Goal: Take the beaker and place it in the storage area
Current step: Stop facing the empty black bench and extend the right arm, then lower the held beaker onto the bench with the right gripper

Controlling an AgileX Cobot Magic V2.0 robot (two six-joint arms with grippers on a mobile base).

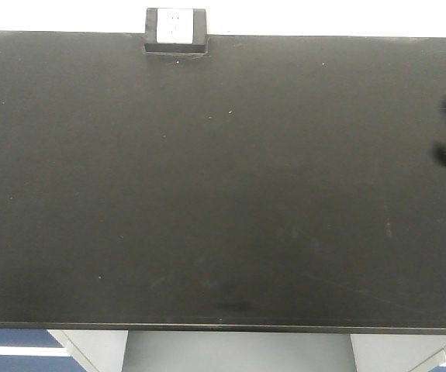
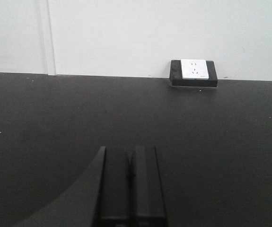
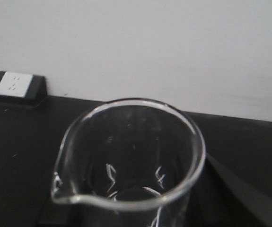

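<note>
The right fingers point(image 3: 249, 198) pinch the beaker point(image 3: 126, 156) over the storage tabletop point(image 1: 207, 194), toward its right side. The left fingers point(image 2: 117, 189), pressed together, hold nothing. Grasping appears complete; carrying, lowering and release remain.

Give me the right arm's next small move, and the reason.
Probably carry the beaker left, farther in over the table: it is upright, close before the right wrist camera, with the black benchtop around it; its base is out of view.
</note>
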